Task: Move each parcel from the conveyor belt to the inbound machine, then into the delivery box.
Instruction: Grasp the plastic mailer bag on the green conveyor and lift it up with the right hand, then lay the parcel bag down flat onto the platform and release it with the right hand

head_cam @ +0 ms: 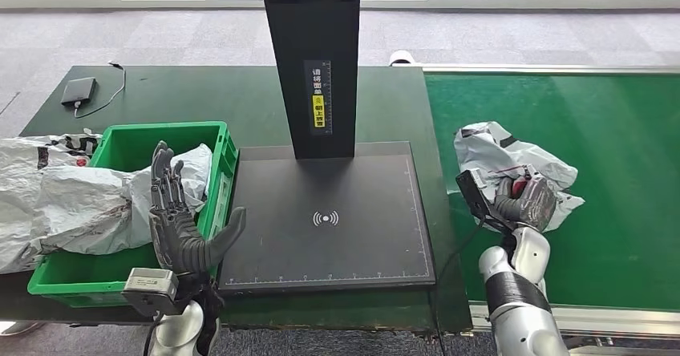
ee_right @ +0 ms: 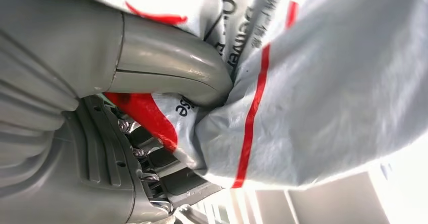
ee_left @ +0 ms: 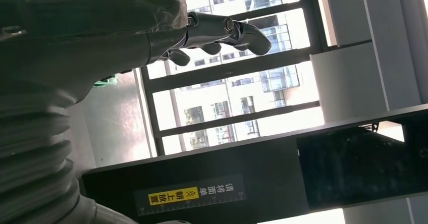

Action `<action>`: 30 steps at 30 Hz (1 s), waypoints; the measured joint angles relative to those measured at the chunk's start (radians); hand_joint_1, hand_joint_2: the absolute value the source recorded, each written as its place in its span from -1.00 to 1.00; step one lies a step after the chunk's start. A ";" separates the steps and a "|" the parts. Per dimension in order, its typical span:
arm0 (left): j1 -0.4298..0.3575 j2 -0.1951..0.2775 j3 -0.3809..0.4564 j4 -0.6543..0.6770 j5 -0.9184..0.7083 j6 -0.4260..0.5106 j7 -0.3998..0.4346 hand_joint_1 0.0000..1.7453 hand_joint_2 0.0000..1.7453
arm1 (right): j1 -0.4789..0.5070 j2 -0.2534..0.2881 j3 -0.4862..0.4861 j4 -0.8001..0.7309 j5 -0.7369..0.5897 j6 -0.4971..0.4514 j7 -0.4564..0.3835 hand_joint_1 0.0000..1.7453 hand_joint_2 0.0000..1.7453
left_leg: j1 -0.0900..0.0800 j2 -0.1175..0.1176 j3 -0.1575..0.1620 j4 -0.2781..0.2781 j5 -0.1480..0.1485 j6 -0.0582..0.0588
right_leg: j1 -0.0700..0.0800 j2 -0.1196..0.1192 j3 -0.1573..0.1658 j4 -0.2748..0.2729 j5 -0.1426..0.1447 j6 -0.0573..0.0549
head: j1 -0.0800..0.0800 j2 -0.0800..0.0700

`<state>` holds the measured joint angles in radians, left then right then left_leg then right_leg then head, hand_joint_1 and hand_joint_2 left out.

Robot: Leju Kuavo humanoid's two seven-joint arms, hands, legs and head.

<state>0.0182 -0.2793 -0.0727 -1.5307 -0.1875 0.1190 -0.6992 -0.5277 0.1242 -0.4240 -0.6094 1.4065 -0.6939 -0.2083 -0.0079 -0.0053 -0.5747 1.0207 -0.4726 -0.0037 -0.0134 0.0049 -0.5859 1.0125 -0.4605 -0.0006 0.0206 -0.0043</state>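
Observation:
A crumpled grey parcel (head_cam: 501, 157) with red and black print is held above the green conveyor belt (head_cam: 617, 171). My right hand (head_cam: 523, 200) grips its near edge; up close, the thumb (ee_right: 166, 67) presses into the grey plastic (ee_right: 323, 98). The black inbound machine plate (head_cam: 325, 220) sits between the belt and the green delivery box (head_cam: 128, 143), which holds several grey parcels (head_cam: 72, 200). My left hand (head_cam: 180, 224) is raised beside the box with its fingers (ee_left: 227, 32) spread and nothing in it.
The machine's black post (head_cam: 317, 59) rises behind the plate, with a yellow label. A dark device (head_cam: 78, 91) with a cable lies at the far left of the table. The parcels spill over the box's left rim.

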 joint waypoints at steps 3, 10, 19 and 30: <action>-0.001 0.000 0.001 0.006 0.006 0.010 0.000 -1.00 1.00 | 0.074 0.056 0.062 -0.187 -0.039 -0.005 -0.033 1.00 1.00 | 0.000 0.000 -0.001 0.000 0.000 0.000 | 0.001 0.000 0.000 0.000 -0.001 -0.001 | 0.000 0.000; -0.002 0.000 0.000 0.017 0.022 0.025 0.000 -1.00 1.00 | 0.210 0.144 0.132 -0.545 -0.137 -0.006 -0.181 1.00 1.00 | 0.000 -0.001 -0.001 0.000 0.000 0.000 | 0.000 -0.001 -0.001 0.000 -0.001 0.000 | 0.000 0.000; -0.017 0.000 -0.044 0.055 -0.017 0.064 0.000 -1.00 1.00 | 0.224 0.180 0.234 -0.558 -0.193 0.028 -0.150 1.00 1.00 | -0.001 0.004 0.000 0.000 0.000 0.000 | -0.001 0.003 -0.001 0.000 0.000 0.000 | 0.000 0.000; -0.040 0.007 -0.138 0.098 -0.015 0.125 0.000 -1.00 1.00 | 0.099 0.192 0.388 -0.141 -0.317 0.027 -0.226 1.00 1.00 | 0.001 0.001 -0.001 0.000 0.001 -0.001 | 0.000 0.002 -0.001 0.000 0.001 0.000 | 0.000 0.000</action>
<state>-0.0220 -0.2720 -0.2104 -1.4329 -0.2026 0.2440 -0.6992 -0.4283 0.3160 -0.0360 -0.7505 1.0899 -0.6673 -0.4342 -0.0073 -0.0042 -0.5756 1.0206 -0.4714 -0.0044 -0.0130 0.0066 -0.5870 1.0126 -0.4596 -0.0010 0.0207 -0.0043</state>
